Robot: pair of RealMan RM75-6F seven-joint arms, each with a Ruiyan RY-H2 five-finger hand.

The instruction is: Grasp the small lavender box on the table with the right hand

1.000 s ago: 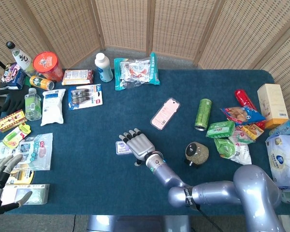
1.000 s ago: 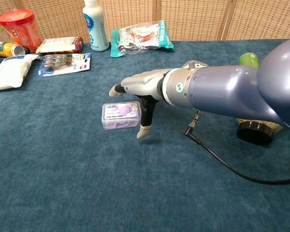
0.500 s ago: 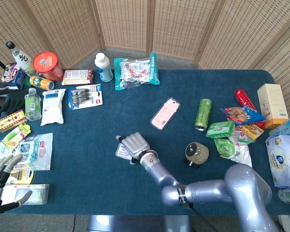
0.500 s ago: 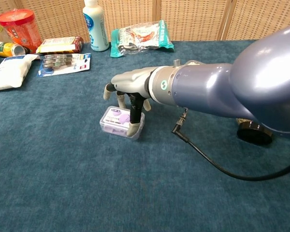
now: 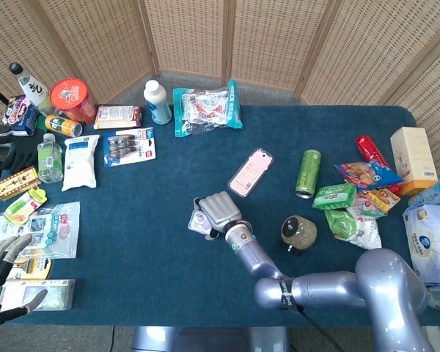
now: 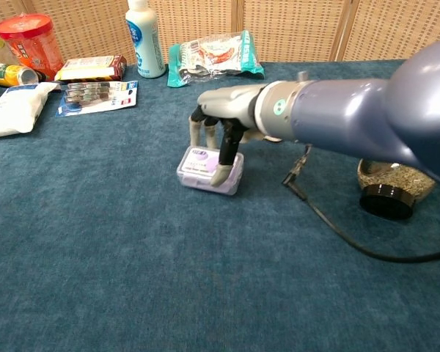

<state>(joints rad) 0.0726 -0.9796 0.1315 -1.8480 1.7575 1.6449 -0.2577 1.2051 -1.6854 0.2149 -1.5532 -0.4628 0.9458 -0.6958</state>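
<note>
The small lavender box [image 6: 205, 169] is a clear-lidded case held slightly tilted just above the blue tablecloth near the table's middle. My right hand [image 6: 224, 121] is arched over it, with fingers curled down around its sides and gripping it. From the head view the right hand [image 5: 218, 211] covers part of the lavender box [image 5: 199, 222], and much of the box's lid shows. At the near left edge of the table my left hand [image 5: 1, 255] holds nothing, with its fingers apart.
A seed jar [image 6: 387, 187] with a black lid lies just right of my right forearm. A pink phone [image 5: 250, 172] and a green can [image 5: 307, 173] lie beyond the hand. Snack packets [image 5: 352, 202] crowd the right edge. Bottles and packs [image 5: 81, 139] fill the left.
My right hand went from spread beside the box to curled around it. Hand and box have then shifted to the right. The left hand has stayed put.
</note>
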